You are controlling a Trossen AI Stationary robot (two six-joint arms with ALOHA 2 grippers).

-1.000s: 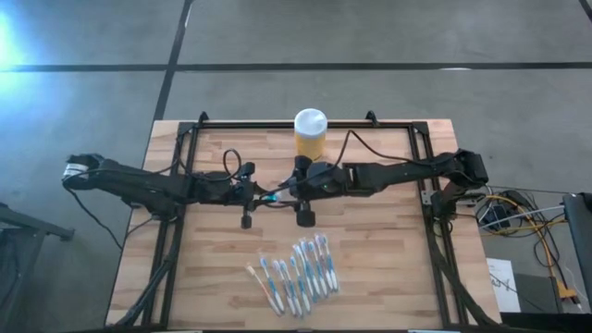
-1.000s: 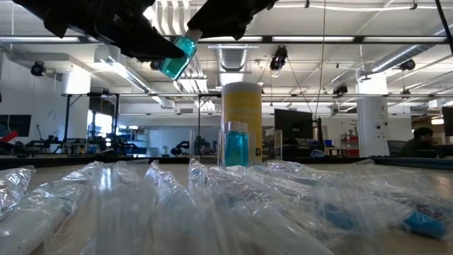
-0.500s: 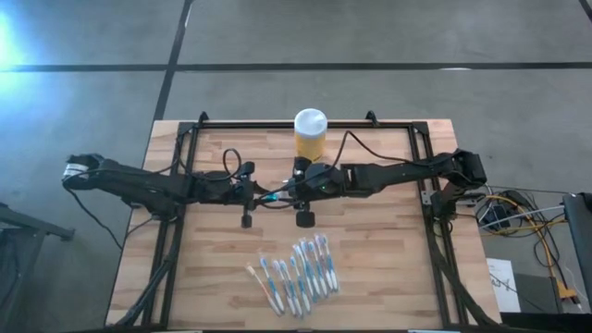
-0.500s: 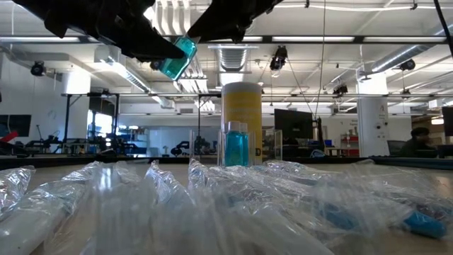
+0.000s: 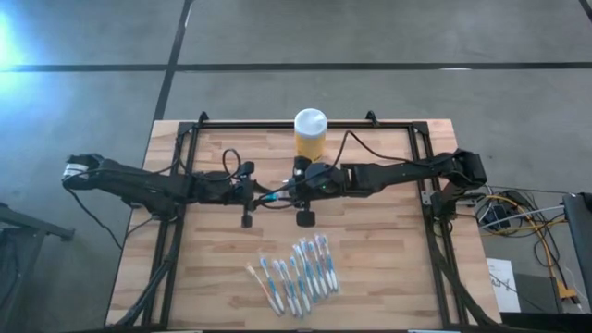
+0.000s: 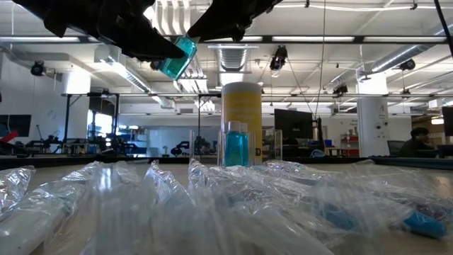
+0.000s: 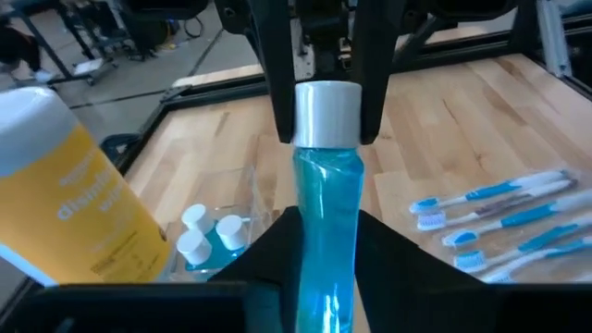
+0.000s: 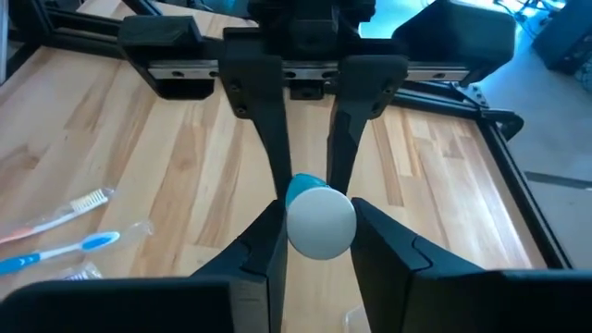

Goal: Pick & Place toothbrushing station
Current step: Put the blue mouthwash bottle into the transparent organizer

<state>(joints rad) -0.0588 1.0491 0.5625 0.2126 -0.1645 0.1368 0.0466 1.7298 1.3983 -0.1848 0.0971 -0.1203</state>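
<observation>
The toothbrushing station stands upright on the table, at its far middle and just in front of the yellow jar. From the low camera its clear walls barely show against the jar behind. Three small white-capped blue bottles stand in its slots. It's touching neither of my grippers.

Up above it, the action! I've got a blue bottle in the air, tilted, white cap pointing toward my right arm. My left gripper has its fingers narrow, pressed against the blue body on both sides. My right gripper comes in from the opposite side, its two fingers closed against the cap. So both of my grippers are on one bottle, nose to nose over the middle of the table. From overhead, only a sliver of teal shows between the two arms.

Moving outward: the yellow jar with its white lid stands at the far edge, right behind the meeting point. Nearer, well apart from the station, a row of toothbrushes lies flat on the wood, blue and white handles side by side. In the low view their clear wrapping fills the foreground.
</observation>
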